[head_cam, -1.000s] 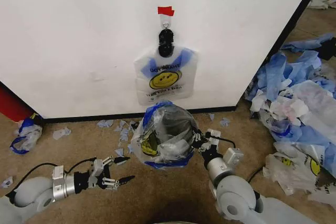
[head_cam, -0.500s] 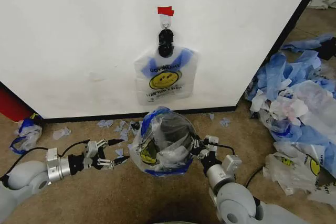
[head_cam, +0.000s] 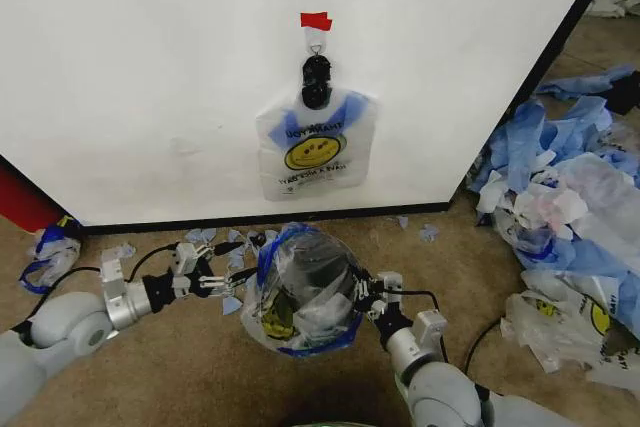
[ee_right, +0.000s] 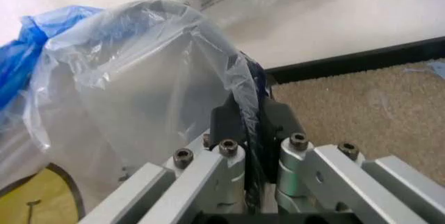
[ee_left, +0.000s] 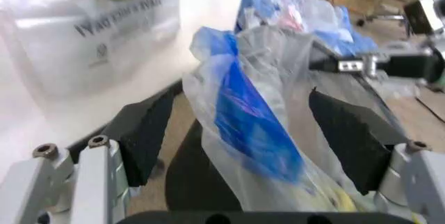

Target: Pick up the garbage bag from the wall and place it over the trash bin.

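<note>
Fingers first: the left gripper's (head_cam: 232, 274) black pads (ee_left: 146, 130) are standing spread wide, one each side of a blue-edged fold of the garbage bag (head_cam: 300, 287), not closing on it. The right gripper (head_cam: 362, 297) is pinching tight, its fingers (ee_right: 236, 122) pressed together on the bag's rim at the opposite side.

Now the room, biggest down. The wall (head_cam: 150, 67) is filling the back of the head view, plain white, with a black base strip running along the floor. Brown carpet (head_cam: 180, 367) is spreading below it, and off to the robot's right a heap of blue and white plastic sheets (head_cam: 570, 197) is lying piled up. The bag in play is sitting draped over the trash bin (head_cam: 310, 257), dark mesh showing through the translucent film, just in front of the base strip. Above it another smiley bag (head_cam: 315, 152) is hanging flat on the wall from a black clip (head_cam: 316, 82), a piece of red tape (head_cam: 316, 20) stuck just over that. Small plastic scraps (head_cam: 215, 237) are littering the carpet by the strip.

Against a second ago, the left gripper has travelled in from well apart, low on the robot's left, up to the bag's edge. The bin and bag are sitting lower and a touch further left in the head view, the right gripper with them, while the wall is staying exactly put.
</note>
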{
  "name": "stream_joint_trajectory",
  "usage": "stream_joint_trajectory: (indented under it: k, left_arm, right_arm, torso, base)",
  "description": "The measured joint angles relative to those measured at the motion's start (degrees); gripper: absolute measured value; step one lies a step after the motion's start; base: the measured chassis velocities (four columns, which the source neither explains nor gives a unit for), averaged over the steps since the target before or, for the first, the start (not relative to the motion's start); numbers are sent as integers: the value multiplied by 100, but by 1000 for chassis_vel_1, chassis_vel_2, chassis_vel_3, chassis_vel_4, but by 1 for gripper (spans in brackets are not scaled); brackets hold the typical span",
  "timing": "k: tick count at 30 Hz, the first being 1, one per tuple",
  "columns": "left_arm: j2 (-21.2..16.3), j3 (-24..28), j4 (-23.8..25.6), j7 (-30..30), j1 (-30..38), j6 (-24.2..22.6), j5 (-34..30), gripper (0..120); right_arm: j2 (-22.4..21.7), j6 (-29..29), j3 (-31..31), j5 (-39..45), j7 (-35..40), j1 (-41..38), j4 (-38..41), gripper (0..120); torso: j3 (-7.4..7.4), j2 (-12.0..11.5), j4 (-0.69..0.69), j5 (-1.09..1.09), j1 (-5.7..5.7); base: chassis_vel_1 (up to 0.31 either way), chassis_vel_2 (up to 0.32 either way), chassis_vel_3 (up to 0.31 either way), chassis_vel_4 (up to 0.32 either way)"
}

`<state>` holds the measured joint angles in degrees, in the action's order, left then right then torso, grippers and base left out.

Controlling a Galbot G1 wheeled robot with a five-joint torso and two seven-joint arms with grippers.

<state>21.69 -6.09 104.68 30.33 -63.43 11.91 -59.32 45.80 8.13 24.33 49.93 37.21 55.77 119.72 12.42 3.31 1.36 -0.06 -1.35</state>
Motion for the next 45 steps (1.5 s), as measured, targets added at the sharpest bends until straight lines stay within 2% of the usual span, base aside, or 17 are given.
stream_joint_trajectory:
  k: [4, 13, 18, 23, 24, 26, 29, 31, 32, 34, 36, 39, 40, 42, 43, 44, 45]
  left_arm:
    - [328, -195, -219, -168, 43, 13, -16, 77]
    - [1382, -1348, -150, -380, -457, -271, -363, 77]
    - [1636, -1769, -45, -415, -781, -638, -624, 77]
    - [1880, -2308, 116, -747, -1124, -1270, -730, 70]
    - [1880, -2308, 116, -747, -1124, -1270, -730, 70]
    - [1994, -2451, 209, -1206, -1175, -1551, -666, 68]
    - [2232, -2679, 402, -2229, -1177, -2072, -689, 67]
    - [2364, -2886, 439, -2871, -1136, -2451, -832, 68]
    - [2364, -2886, 439, -2871, -1136, -2451, -832, 68]
    - [2430, -3051, 428, -3564, -1082, -2779, -1144, 68]
    - [2506, -3237, 331, -4469, -936, -3059, -1715, 69]
    - [2683, -3547, -17, -6095, -503, -3269, -3440, 69]
    - [2683, -3547, -17, -6095, -503, -3269, -3440, 69]
    - [2760, -3680, -45, -6458, -435, -3353, -3945, 69]
    - [2826, -3778, -36, -6418, -461, -3433, -3996, 71]
    - [2914, -3823, 154, -5613, -733, -3127, -3113, 76]
    - [2951, -3831, 336, -5202, -914, -3051, -2588, 78]
  right_arm:
    - [100, 4, -27, 7, 2, -5, -34, 0]
    - [184, 14, -229, 44, 13, 8, -59, 0]
    - [147, 21, -322, 54, 14, 60, -33, 0]
    - [163, 26, -413, 40, 9, 127, -13, 0]
    - [163, 26, -413, 40, 9, 127, -13, 0]
    - [183, 27, -423, 31, 8, 136, -11, 0]
    - [232, 28, -424, 19, 4, 135, -15, 0]
    - [262, 30, -433, 13, 2, 131, -24, 0]
    - [262, 30, -433, 13, 2, 131, -24, 0]
    - [277, 36, -454, 12, -2, 131, -27, 0]
    - [280, 47, -490, 11, -20, 140, -36, 0]
    - [289, 63, -536, 11, -46, 145, -71, 0]
    - [289, 63, -536, 11, -46, 145, -71, 0]
    - [297, 68, -545, 11, -49, 144, -74, 0]
    - [301, 69, -551, 12, -54, 143, -75, 0]
    - [307, 72, -565, 18, -58, 137, -89, 0]
    - [311, 73, -571, 20, -59, 133, -97, 0]
  torso:
    - [0, 0, -1, -1, 0]
    - [0, 0, 0, -2, 0]
    - [0, 0, 0, -1, 0]
    - [0, 0, -1, 0, 0]
    - [0, 0, -1, 0, 0]
    - [0, 0, -1, -2, 0]
    - [0, 0, 0, -2, 0]
    - [0, 0, 0, -1, 0]
    - [0, 0, 0, -1, 0]
    - [0, 0, -1, -1, 0]
    - [0, 0, -1, -1, 0]
    - [1, 0, 1, -4, 0]
    - [1, 0, 1, -4, 0]
    - [1, 0, 2, -3, 0]
    - [0, 0, 2, 0, 0]
    - [0, 0, 2, -2, 0]
    - [0, 0, -2, -2, 0]
  base:
    - [0, 0, 0, 0]
    - [0, 0, 0, 0]
    - [0, 0, 0, 0]
    - [0, 0, 0, 0]
    - [0, 0, 0, 0]
    - [0, 0, 0, 0]
    - [0, 0, 0, 0]
    - [0, 0, 0, 0]
    - [0, 0, 0, 0]
    - [0, 0, 0, 0]
    - [0, 0, 0, 0]
    - [0, 0, 0, 0]
    - [0, 0, 0, 0]
    - [0, 0, 0, 0]
    - [0, 0, 0, 0]
    - [0, 0, 0, 0]
    - [0, 0, 0, 0]
